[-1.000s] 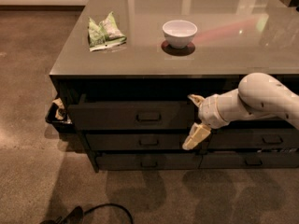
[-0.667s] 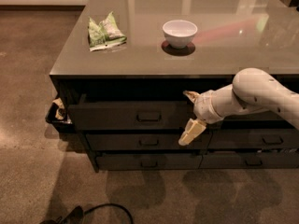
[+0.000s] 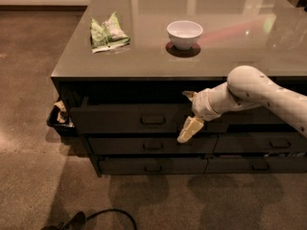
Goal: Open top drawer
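Observation:
The top drawer [image 3: 120, 119] is the tall dark front panel in the left stack, with a small rectangular metal pull [image 3: 153, 120] at its middle. It stands slightly out from the cabinet, with a dark gap above it. My gripper [image 3: 188, 112] is at the right end of this panel, to the right of the pull, on the white arm that reaches in from the right. It is open: one finger [image 3: 189, 95] shows at the panel's top edge and the other [image 3: 190, 129] hangs at its lower edge.
A white bowl [image 3: 184, 33] and a green snack bag [image 3: 107, 32] lie on the glossy counter top [image 3: 230, 47]. Two shallower drawers [image 3: 152, 146] sit below the top one, and another stack [image 3: 268, 143] stands at the right. A black bin [image 3: 59, 119] stands at the left and a cable [image 3: 108, 215] lies on the floor.
My arm and gripper have shifted a little to the left along the top drawer's front. The drawer looks the same.

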`<state>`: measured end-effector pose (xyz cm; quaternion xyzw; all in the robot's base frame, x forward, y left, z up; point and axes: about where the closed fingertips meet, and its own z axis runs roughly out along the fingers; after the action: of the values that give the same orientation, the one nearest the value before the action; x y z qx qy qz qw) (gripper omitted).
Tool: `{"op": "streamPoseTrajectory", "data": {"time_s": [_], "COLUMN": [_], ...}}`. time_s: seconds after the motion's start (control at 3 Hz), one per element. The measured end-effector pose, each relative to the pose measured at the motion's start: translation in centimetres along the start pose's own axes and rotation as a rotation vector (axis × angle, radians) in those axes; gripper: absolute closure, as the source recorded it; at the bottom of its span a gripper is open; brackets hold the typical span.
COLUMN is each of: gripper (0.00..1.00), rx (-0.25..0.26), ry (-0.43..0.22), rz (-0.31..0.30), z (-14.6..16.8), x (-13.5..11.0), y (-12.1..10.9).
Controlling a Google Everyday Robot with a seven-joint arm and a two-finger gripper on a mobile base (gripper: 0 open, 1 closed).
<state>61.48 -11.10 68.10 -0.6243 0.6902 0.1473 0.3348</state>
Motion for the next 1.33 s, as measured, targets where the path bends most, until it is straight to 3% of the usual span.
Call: {"op": "streamPoseTrajectory", "data": {"time_s": [0.67, 1.33], "gripper": [0.01, 0.43], "rx": [-0.045, -0.06], "ry": [0.023, 0.03], "rz": [0.065, 0.075], "z": [2.7, 2.5], "x": [2.4, 2.4], "y": [-0.8, -0.8]}}
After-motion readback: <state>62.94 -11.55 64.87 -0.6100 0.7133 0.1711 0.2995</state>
